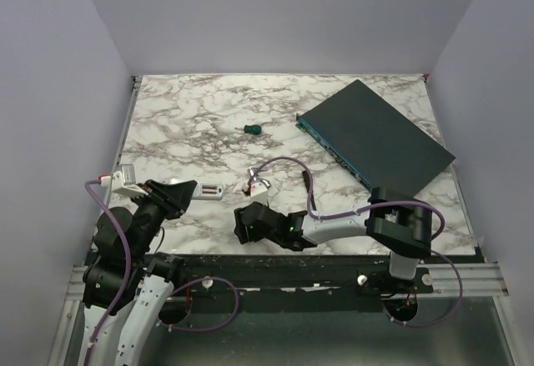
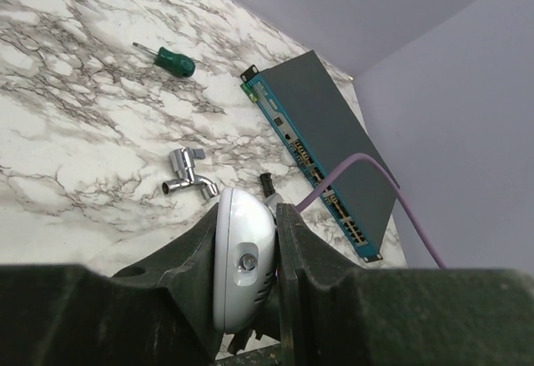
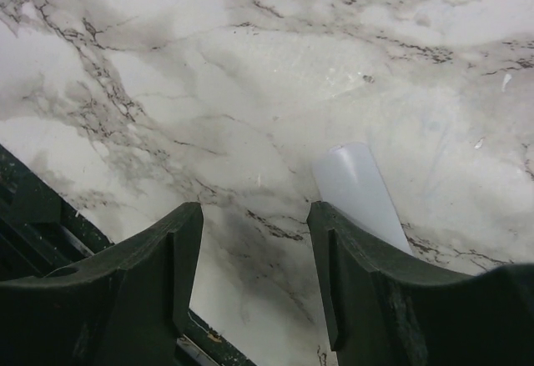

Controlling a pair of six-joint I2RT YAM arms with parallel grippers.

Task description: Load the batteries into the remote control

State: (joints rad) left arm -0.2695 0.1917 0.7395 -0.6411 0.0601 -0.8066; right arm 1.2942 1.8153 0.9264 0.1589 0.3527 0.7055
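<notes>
Marble table (image 1: 183, 124), one remote control (image 2: 242, 253) between left fingers (image 2: 179, 268), one screwdriver (image 1: 252, 128)

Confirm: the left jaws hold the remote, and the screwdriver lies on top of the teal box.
Wrong on the screwdriver: it lies on the table, apart from the box, as the top view shows. The left gripper's jaws do hold the remote.

White marble-look surface (image 1: 192, 116) with grey-brown veins, boxed in on three sides by plain pale lavender walls: back wall (image 1: 275, 16), left wall (image 1: 50, 91), right wall (image 1: 492, 66). The near edge has a black strip (image 1: 334, 264), then a silver metal rail (image 1: 467, 278), with a dull grey-green panel (image 1: 334, 333) below it. Light is soft and even with faint shadows.
</notes>
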